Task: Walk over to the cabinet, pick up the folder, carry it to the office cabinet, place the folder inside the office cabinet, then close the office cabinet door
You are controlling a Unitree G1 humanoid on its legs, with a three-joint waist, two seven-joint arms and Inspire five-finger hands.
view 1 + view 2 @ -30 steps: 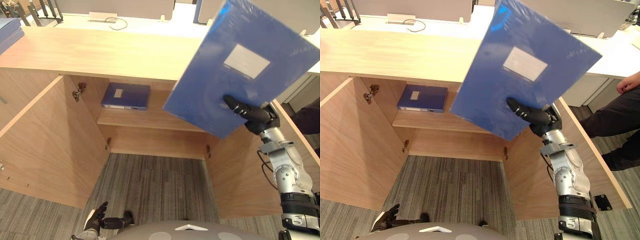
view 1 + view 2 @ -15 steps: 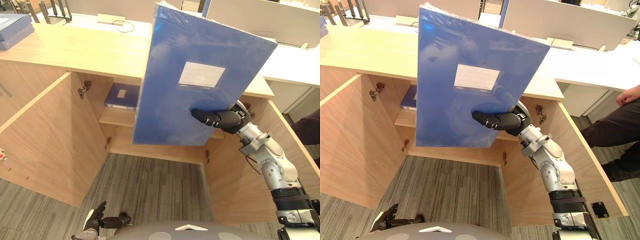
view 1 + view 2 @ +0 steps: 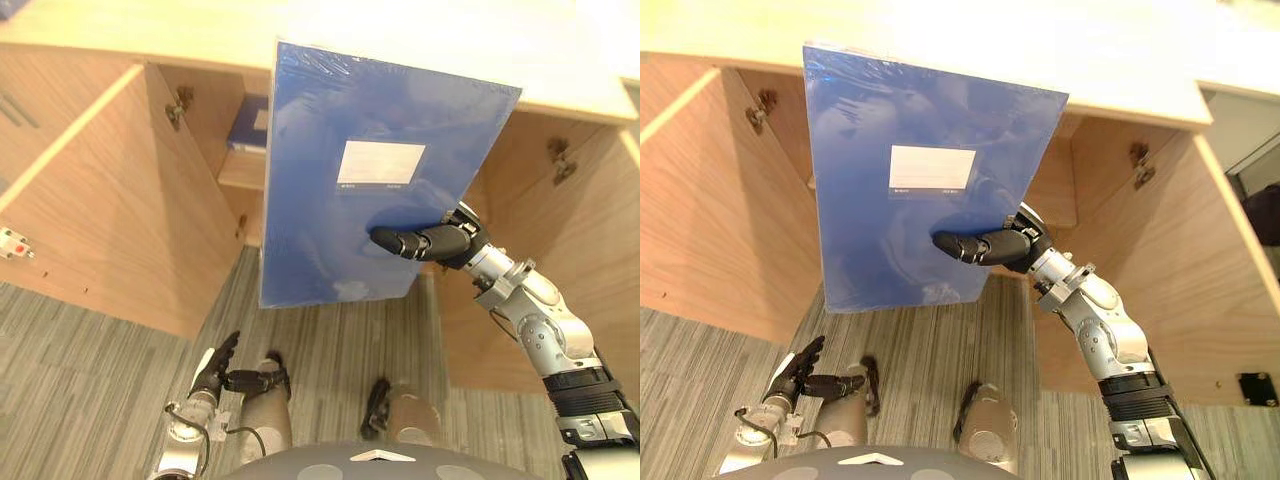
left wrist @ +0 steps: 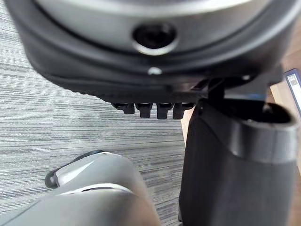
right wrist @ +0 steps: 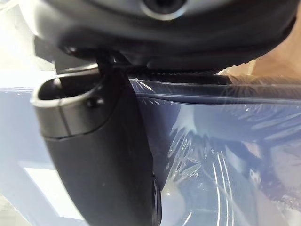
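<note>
Left eye view: blue folder (image 3: 330, 240), held upright in front of the open office cabinet (image 3: 420, 30), long axis near vertical with a slight lean, white label face toward the camera, top edge up by the cabinet top, bottom edge above the floor. Right hand (image 3: 425, 242) grips the folder at its right edge, thumb laid across the front face, fingers hidden behind. Left door (image 3: 110, 200) and right door (image 3: 590, 250) both swung wide, pale wood. Second blue folder (image 3: 247, 122) lies flat on the inner shelf (image 3: 243, 170), partly behind the held one. Grey striped carpet (image 3: 90, 370) below. Right eye view: same arrangement; left hand (image 3: 800, 372) hangs low at the side, fingers straight and relaxed, holding nothing. Left wrist view: its fingertips (image 4: 150, 109) in a row above the carpet. Right wrist view: thumb (image 5: 103, 155) pressed on the folder's blue face, which carries a clear, wrinkled wrap.
</note>
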